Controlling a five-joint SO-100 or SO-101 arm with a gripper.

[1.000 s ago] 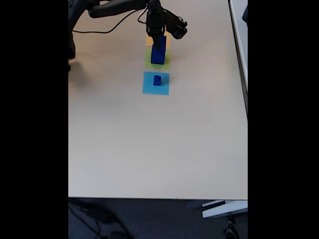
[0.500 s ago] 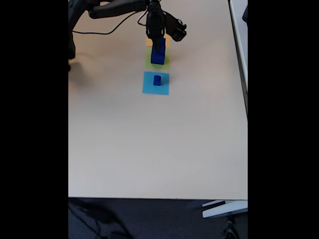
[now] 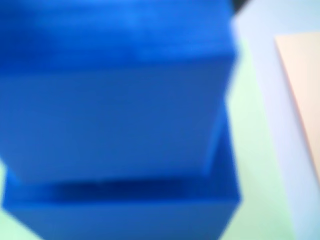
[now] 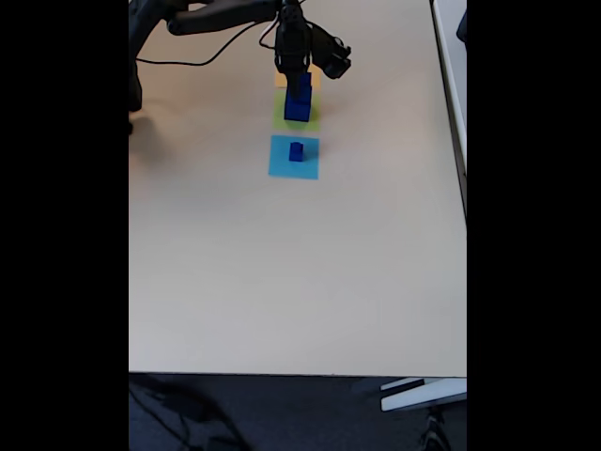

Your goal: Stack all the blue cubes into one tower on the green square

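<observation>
In the fixed view a stepped tower of two blue cubes stands on the green square point(image 4: 281, 118) near the table's far edge: a mid-sized cube point(image 4: 300, 86) on the large base cube point(image 4: 297, 109). My gripper point(image 4: 299, 75) comes down from above and sits on the upper cube, apparently shut on it. In the wrist view that upper cube point(image 3: 115, 100) looms blurred and close over the base cube point(image 3: 120, 212), with the green square point(image 3: 252, 150) beside them; no fingers show there. A small blue cube point(image 4: 297, 150) stands apart on a light-blue square point(image 4: 280, 165).
An orange square point(image 4: 280, 79) lies just behind the green one and shows at the right edge of the wrist view point(image 3: 305, 90). The arm and a black cable point(image 4: 188, 58) cross the far left. The table's front half is bare and white.
The gripper has kept the mid-sized cube on the large cube, so the stack looks about as tall as before. The small cube has not moved.
</observation>
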